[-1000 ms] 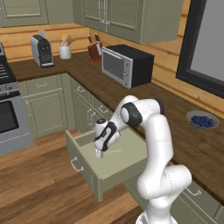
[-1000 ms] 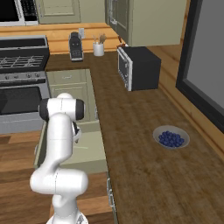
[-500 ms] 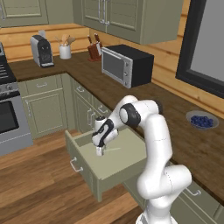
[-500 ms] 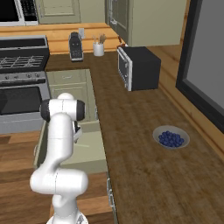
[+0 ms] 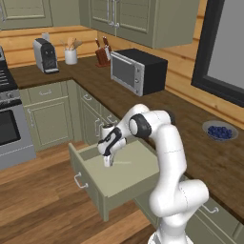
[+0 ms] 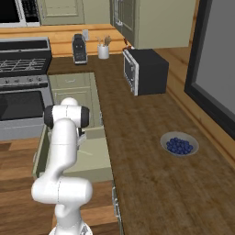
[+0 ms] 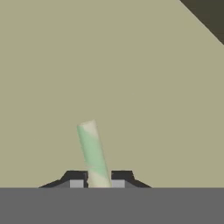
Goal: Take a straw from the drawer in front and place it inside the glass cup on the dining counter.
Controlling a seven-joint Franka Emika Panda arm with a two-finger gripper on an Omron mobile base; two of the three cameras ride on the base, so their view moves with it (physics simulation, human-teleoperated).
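Pale greenish-white straw [image 7: 93, 153] tilted, over open sage-green drawer [image 5: 125, 176] floor.

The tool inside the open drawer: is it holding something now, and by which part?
Yes. The tool is shut on the straw, gripping it near one end; the rest sticks out over the drawer floor.

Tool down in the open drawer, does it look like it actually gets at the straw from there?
Probably yes. In the hand view the tool looks shut on the straw, its fingers either side of it. The drawer is pulled out and nothing lies over the straw.
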